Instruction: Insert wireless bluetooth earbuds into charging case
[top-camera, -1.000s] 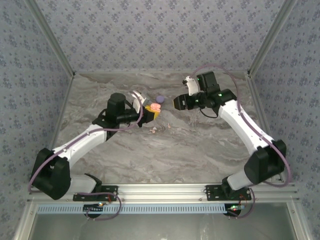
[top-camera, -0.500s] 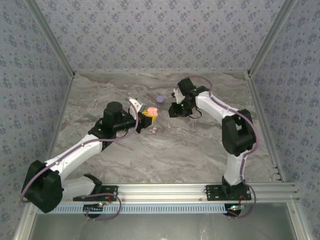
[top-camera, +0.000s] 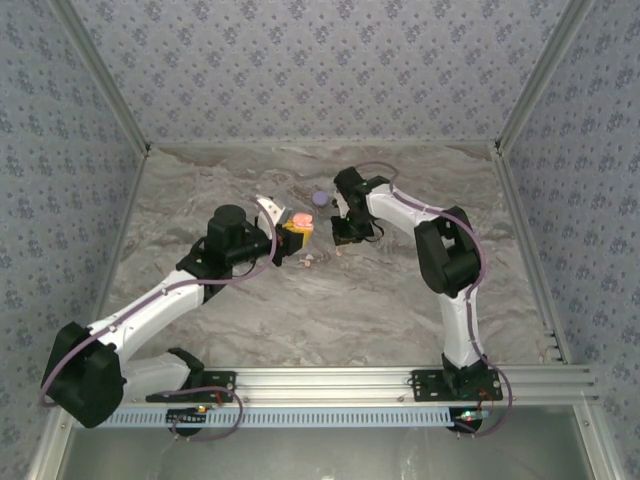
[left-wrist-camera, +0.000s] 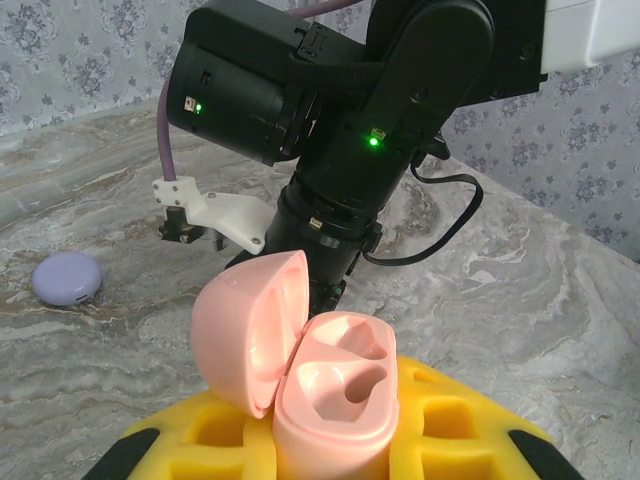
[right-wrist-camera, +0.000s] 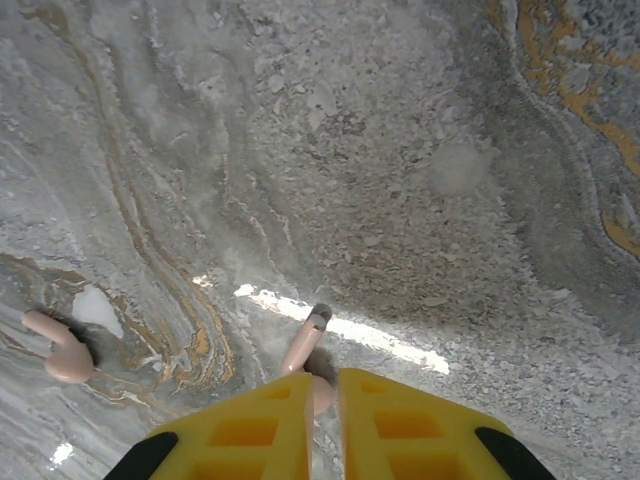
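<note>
The left arm (top-camera: 160, 300) runs low and long from its base. Its wrist is turned so that the left gripper (top-camera: 297, 230) faces the other arm. Its yellow pads (left-wrist-camera: 440, 430) are pressed onto the pink charging case (left-wrist-camera: 325, 390), which stands upright between them, lid hinged open to one side, two moulded wells showing.

The right arm (top-camera: 460, 300) rises from its base, folds sharply at the elbow and reaches back toward the pink charging case. Its wrist is tipped down, so the right gripper (top-camera: 340, 238) points at the worktop (top-camera: 400, 310) just to the right of that case. In the right wrist view its pads are drawn nearly together, above a whitish-pink earbud (right-wrist-camera: 305, 350) that lies on the marble, stem pointing away from the gripper.

A second earbud (right-wrist-camera: 58, 352) lies loose on the worktop near the case's front side — apart from both grippers. A lilac case (top-camera: 320, 199), closed, sits just beyond the pink charging case.
</note>
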